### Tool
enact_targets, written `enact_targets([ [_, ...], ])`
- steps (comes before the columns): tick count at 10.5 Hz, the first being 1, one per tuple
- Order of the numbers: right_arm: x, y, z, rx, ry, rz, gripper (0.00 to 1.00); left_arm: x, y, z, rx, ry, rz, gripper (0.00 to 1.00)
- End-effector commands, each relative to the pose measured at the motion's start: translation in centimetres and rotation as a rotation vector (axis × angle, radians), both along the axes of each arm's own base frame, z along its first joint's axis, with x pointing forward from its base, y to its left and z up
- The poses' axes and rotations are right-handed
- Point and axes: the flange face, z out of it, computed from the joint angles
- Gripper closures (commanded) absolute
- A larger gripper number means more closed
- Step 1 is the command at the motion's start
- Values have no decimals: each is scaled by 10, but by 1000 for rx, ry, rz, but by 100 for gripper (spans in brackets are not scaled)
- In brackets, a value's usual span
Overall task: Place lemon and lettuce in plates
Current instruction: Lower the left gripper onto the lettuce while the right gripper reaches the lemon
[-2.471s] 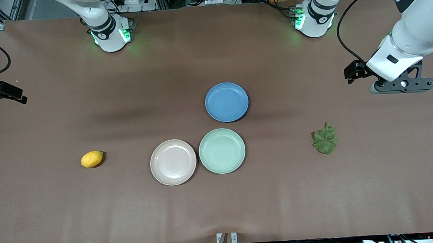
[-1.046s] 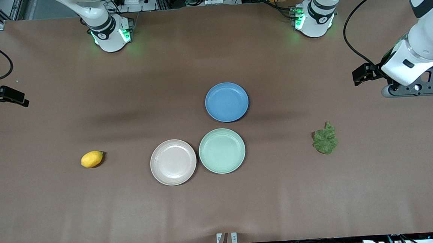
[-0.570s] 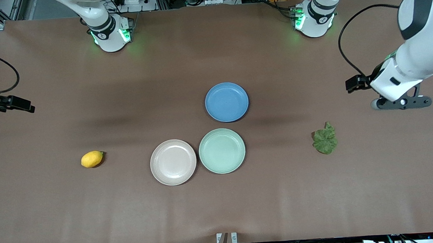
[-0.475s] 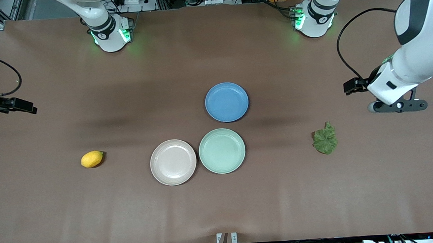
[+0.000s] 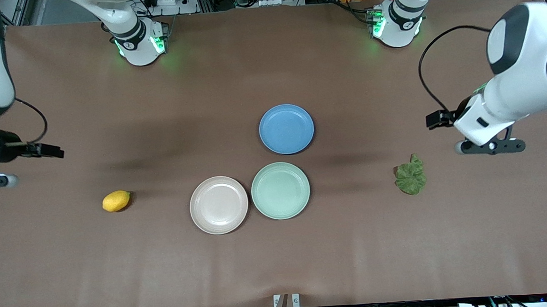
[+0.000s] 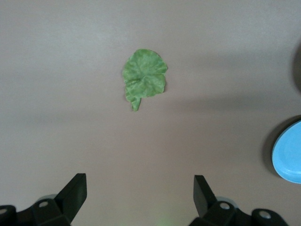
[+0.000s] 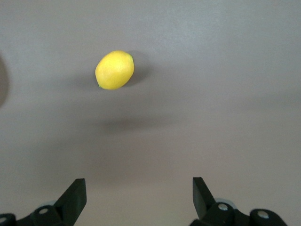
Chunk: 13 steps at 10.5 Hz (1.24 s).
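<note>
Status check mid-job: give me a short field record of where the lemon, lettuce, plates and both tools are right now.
lemon: on the table, toward the right arm's end, in no plate
lettuce: on the table, toward the left arm's end, in no plate
beige-pink plate: empty, beside the mint green plate
mint green plate: empty
blue plate: empty
left tool: open, over bare table by the lettuce
right tool: open, over bare table by the lemon

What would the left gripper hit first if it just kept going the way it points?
Probably bare table. The left gripper, fingers open, points down at the cloth short of the lettuce, not at it. Its height above the cloth is unclear.
</note>
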Motion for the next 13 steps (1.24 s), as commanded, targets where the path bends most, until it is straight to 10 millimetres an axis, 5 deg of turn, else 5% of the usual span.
enact_targets([
  [1, 17, 1, -36, 43, -9, -12, 0, 19, -1, -44, -26, 8, 8, 0],
  [4, 35, -4, -104, 81, -10, -57, 0, 24, -1, -90, -33, -34, 11, 0],
  [11, 56, 5, -168, 73, -78, -59, 0, 13, 19, -179, -44, -92, 13, 0],
  [13, 57, 5, -171, 70, -77, -55, 0, 17, 19, -210, -46, -97, 17, 0],
])
